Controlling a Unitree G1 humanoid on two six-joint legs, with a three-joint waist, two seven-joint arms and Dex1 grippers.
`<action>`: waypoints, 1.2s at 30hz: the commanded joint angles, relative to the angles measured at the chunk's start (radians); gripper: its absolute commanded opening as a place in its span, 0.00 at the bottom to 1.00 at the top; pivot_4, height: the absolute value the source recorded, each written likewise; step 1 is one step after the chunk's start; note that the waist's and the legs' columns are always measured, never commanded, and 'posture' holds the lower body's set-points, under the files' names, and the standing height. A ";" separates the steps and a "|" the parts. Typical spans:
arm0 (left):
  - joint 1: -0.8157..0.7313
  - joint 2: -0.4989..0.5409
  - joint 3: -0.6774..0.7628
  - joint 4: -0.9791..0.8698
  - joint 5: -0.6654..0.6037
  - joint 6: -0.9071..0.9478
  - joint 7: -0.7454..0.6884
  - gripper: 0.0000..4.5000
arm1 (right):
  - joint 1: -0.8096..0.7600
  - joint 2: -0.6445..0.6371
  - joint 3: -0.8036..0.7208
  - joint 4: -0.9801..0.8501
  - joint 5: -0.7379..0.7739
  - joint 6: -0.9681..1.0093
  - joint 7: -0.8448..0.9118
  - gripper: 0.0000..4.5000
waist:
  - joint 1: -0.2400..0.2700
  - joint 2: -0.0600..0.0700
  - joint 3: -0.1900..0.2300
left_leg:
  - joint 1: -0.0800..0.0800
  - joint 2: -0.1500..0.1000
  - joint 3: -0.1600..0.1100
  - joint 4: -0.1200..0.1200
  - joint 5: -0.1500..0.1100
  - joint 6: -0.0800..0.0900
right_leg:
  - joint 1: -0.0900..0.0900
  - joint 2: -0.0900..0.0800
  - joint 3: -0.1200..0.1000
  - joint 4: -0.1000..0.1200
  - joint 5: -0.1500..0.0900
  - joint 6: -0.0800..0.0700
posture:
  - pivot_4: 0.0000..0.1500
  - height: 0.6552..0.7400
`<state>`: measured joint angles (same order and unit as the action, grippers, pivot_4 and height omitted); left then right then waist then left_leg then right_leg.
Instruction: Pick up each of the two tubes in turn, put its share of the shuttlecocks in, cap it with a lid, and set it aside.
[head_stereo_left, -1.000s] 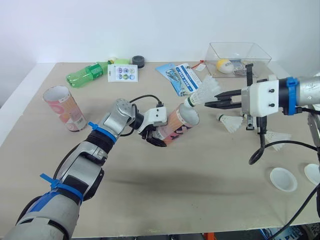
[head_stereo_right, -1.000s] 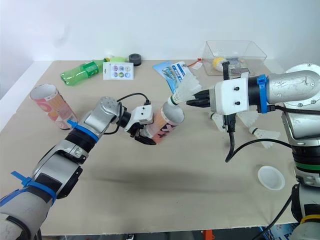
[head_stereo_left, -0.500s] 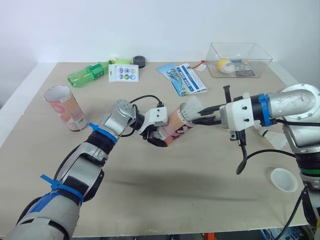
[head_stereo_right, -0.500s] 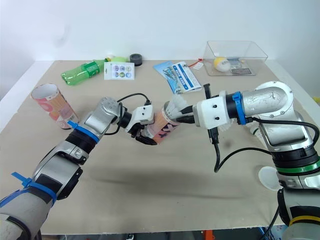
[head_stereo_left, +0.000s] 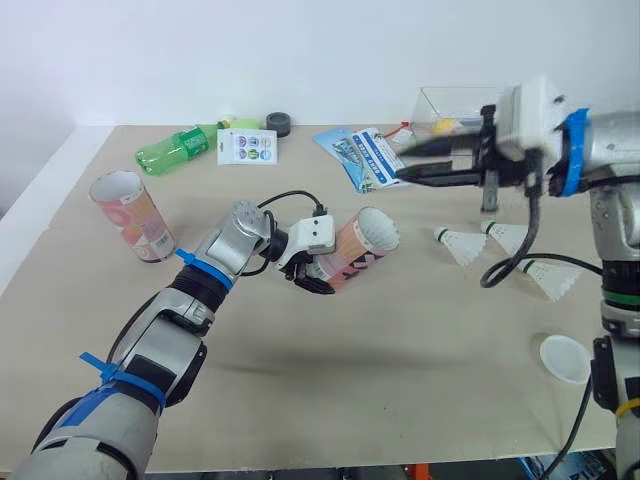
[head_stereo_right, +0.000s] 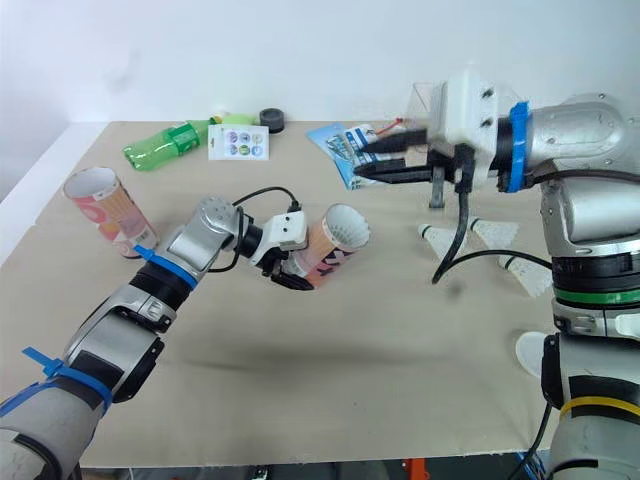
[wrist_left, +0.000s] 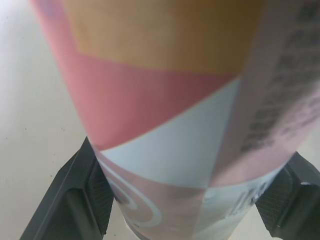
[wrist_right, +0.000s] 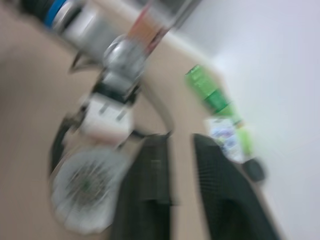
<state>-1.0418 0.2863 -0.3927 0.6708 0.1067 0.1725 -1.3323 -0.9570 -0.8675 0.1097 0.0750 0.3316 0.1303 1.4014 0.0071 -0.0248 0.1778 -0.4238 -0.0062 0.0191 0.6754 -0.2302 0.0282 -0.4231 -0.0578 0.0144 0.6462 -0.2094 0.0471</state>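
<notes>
My left gripper (head_stereo_left: 314, 272) is shut on a pink and orange tube (head_stereo_left: 352, 250), held tilted just above the table with its open mouth toward the right. White feathers of a shuttlecock (head_stereo_left: 377, 232) show inside the mouth. In the left wrist view the tube (wrist_left: 170, 125) sits between both fingers (wrist_left: 87, 200). My right gripper (head_stereo_left: 402, 166) hangs open and empty, raised above the table to the right of the tube's mouth. Three shuttlecocks (head_stereo_left: 458, 244) lie at the right. A second tube (head_stereo_left: 131, 216) stands upright at the left. A white lid (head_stereo_left: 566, 358) lies near the right front.
A clear box (head_stereo_left: 480, 112) with small items stands at the back right. A blue booklet (head_stereo_left: 366, 156), a sticker card (head_stereo_left: 246, 146), a green bottle (head_stereo_left: 176, 148) and a black cap (head_stereo_left: 277, 123) lie along the back. The right arm's cable hangs over the shuttlecocks.
The right gripper carried a shuttlecock into the tube's mouth, let it go, and has drawn back up and to the right, empty. The left gripper and tube stayed put.
</notes>
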 joint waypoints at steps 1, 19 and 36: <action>-0.016 -0.006 -0.021 0.004 0.023 0.000 0.009 0.73 | -0.012 0.023 0.047 0.001 -0.039 -0.048 0.053 0.01 | 0.000 0.000 0.000 | 0.000 0.000 0.000 0.000 0.000 0.000 | 0.000 0.000 0.000 0.000 0.000 0.000 | 1.00 1.00; -0.027 -0.015 -0.019 -0.047 0.006 0.072 -0.017 0.73 | -0.159 0.277 0.403 0.264 -0.421 -0.333 0.174 0.01 | -0.005 0.001 0.000 | 0.000 0.001 0.001 0.001 0.001 -0.001 | -0.001 0.001 0.001 0.002 0.001 0.000 | 1.00 1.00; 0.014 -0.013 -0.011 -0.031 0.007 0.054 0.009 0.73 | -0.213 0.120 0.048 0.218 -0.036 0.043 0.198 0.01 | -0.021 0.001 0.000 | 0.000 0.001 -0.001 0.000 0.004 -0.005 | -0.001 0.000 0.000 0.003 0.003 -0.002 | 1.00 1.00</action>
<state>-1.0344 0.2886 -0.3841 0.6468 0.1069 0.2353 -1.3334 -1.1416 -0.7262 0.2191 0.3330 0.2475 0.1340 1.5716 -0.0136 -0.0240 0.1778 -0.4239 -0.0059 0.0182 0.6756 -0.2262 0.0236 -0.4244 -0.0581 0.0144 0.6494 -0.2059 0.0454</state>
